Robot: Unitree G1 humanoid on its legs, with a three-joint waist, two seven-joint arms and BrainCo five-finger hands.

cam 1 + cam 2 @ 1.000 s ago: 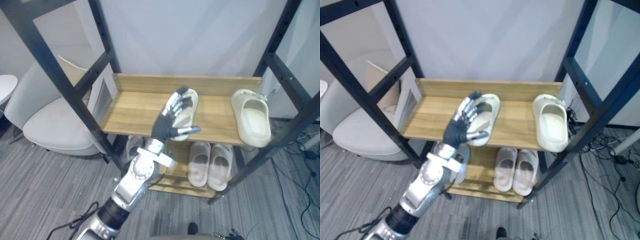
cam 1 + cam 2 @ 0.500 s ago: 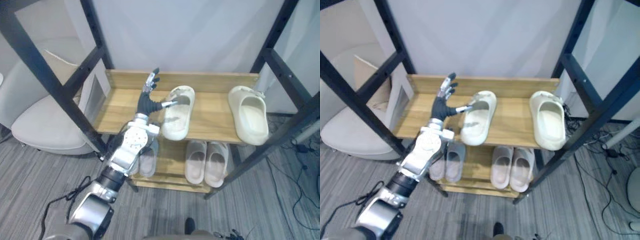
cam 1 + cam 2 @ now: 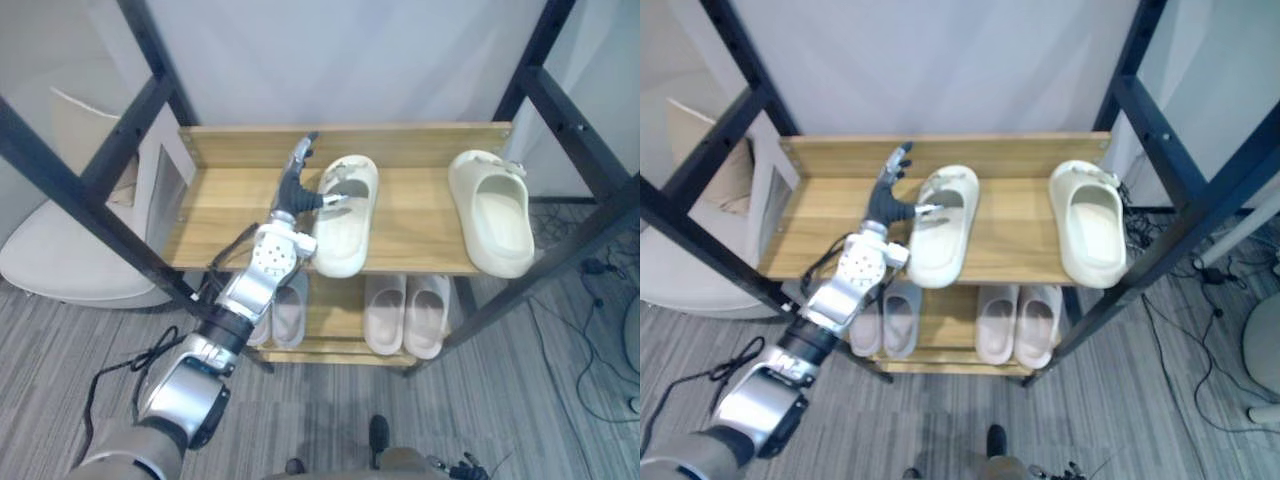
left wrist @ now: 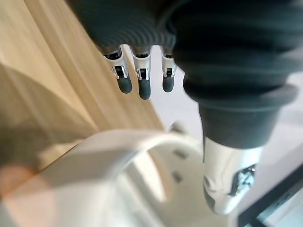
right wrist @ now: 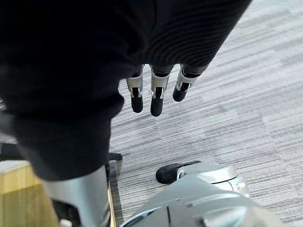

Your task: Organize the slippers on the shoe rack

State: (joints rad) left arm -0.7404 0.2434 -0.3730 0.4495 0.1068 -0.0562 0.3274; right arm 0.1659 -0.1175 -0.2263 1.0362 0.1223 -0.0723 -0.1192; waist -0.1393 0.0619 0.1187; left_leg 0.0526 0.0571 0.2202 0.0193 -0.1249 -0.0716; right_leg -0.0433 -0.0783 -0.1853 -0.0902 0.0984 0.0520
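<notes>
1. Left hand [image 3: 291,193]: it stands on the shoe rack's [image 3: 225,225] top shelf, fingers straight and together, pointing at the back wall, thumb spread out sideways. It grips nothing. A second ago it lay across the near slipper's upper; it has since come off to that slipper's left flank. The whole view has also shifted, so the camera moved too.
2. Near slipper [image 3: 344,222]: just to the hand's thumb side, the thumb tip resting at or over its strap. Cream, thick-soled, open-heeled, strap end toward the back wall, heel at the shelf's front edge and angled slightly toward the hand.
3. Second slipper [image 3: 491,224]: same cream type, well apart from the hand, farther right, lying at a slight slant.
4. Judgement: the pair is not yet together. The flat hand is placed to grasp the near slipper by its left side.
5. Lower shelf, below the hand: a grey pair [image 3: 283,308] and a pale pair [image 3: 406,314], each side by side.
6. Right hand [image 5: 156,101]: fingers straight, empty, hanging over the floor.
</notes>
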